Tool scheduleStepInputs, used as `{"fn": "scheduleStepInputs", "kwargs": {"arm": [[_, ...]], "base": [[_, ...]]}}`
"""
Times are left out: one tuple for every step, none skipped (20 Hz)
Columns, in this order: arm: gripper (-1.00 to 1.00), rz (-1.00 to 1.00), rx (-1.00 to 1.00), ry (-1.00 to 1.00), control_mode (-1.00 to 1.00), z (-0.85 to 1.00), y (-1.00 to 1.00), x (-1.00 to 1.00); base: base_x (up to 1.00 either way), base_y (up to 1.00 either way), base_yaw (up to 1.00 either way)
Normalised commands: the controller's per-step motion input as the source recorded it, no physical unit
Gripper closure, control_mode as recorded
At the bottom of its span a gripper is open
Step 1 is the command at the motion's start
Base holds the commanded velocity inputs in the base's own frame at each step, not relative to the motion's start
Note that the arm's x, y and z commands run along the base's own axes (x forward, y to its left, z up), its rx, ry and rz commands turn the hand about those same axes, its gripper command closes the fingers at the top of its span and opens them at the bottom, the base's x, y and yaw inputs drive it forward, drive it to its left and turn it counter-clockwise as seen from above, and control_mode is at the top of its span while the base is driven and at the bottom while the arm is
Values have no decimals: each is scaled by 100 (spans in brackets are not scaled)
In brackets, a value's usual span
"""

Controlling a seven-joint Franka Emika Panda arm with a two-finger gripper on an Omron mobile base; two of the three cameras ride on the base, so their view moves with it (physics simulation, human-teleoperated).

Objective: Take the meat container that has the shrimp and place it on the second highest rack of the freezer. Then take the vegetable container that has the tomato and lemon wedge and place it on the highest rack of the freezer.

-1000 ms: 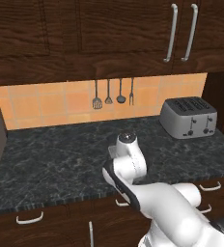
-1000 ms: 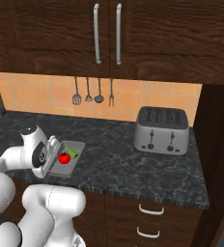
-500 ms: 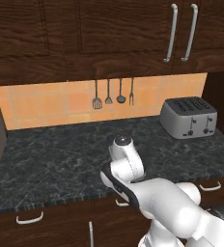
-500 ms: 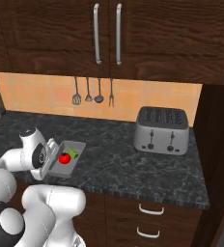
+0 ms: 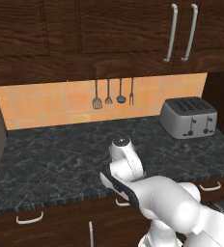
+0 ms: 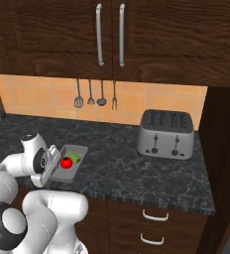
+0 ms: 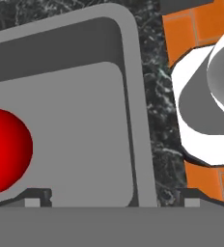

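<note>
Tomato and lemon wedge sit together in the grey vegetable container, which lies flat on the dark counter near its front edge, well to the left of the toaster. You are on step 2 of the task, judging by where the arm is working: the approach to this container, not yet a grasp.

Your gripper hangs close over the tray with its jaws spread wide and nothing between them. In the hand view the 2 finger tips appear to straddle the container's right-hand rim, 1 over the tray floor beside the tomato, the other over the bare stone outside.

Next, you would need to come down so the rim wall sits squarely between the fingers, then close on it firmly. Keep the inner finger off the tomato; a nudge could roll it. Lift level, since both pieces lie loose.
</note>
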Motion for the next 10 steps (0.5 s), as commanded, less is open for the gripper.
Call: {"fn": "scheduleStepInputs", "kwargs": {"arm": [[-100,0,4,1,-100,-32,-42,0],[-100,0,4,2,-100,-31,-42,0],[-100,0,3,2,-100,-34,-43,0],[-100,0,1,2,-100,-36,-37,0],[-100,0,0,2,-100,-41,-32,0],[-100,0,0,1,-100,-49,-29,0],[-100,0,0,0,-100,-54,-30,0],[-100,0,0,0,-100,-61,-29,-4],[-100,0,0,0,-100,-65,-21,-8],[-100,0,0,0,-100,-63,-14,-6]], "base": [[0,0,0],[0,0,0],[0,0,0],[0,0,0],[0,0,0],[0,0,0],[0,0,0],[0,0,0],[0,0,0],[0,0,0]]}}
